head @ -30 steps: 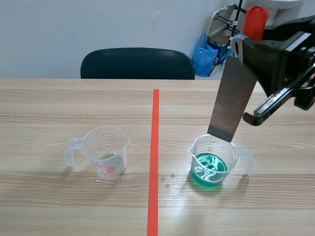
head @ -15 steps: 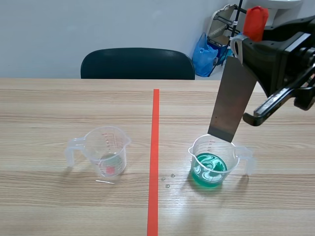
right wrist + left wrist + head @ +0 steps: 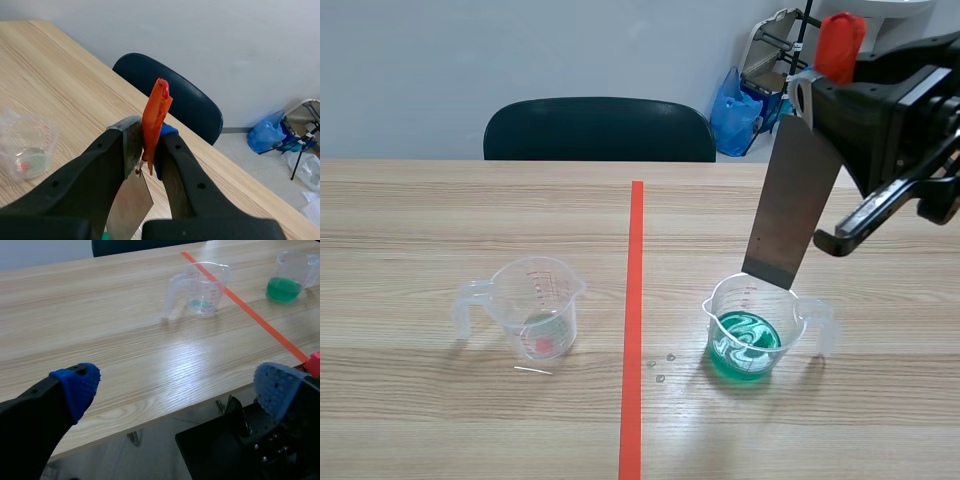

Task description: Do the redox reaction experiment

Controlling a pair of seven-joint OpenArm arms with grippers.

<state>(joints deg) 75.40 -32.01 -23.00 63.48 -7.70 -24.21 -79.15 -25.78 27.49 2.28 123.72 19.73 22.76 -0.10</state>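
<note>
Blue pads (image 3: 80, 385) of the left gripper (image 3: 178, 387) stood wide apart, holding nothing, low off the near table edge and well apart from both beakers.

Left of the tape line (image 3: 635, 320): 1 clear left beaker (image 3: 535, 305), upright, handle pointing away from the line, only a thin film of liquid at its bottom.

Just right of the line: a few small droplets (image 3: 660, 368) on the table (image 3: 440, 420).

Further right: the right beaker (image 3: 755, 330), upright, with green solution low inside.

Over it hung the grey metal plate (image 3: 790, 205), tilted, its lower edge at about rim height on the beaker's far side. Could not tell whether it touched the rim; it looked clear of the liquid.

The right gripper (image 3: 147, 135) was clamped on the plate's top end together with a red tab (image 3: 155, 117) (the tab stuck up between the fingers).

Judged step: plate poised for dipping into the green solution; the reaction itself not started.

Risks from here:
- The tilted plate could catch the rim on the way down and tip or shove the light beaker, spilling solution.
- A fast drop would splash, adding to the drops beside the line.
- The grip sits on 1 thin end only, so the plate might swing or slip.
</note>
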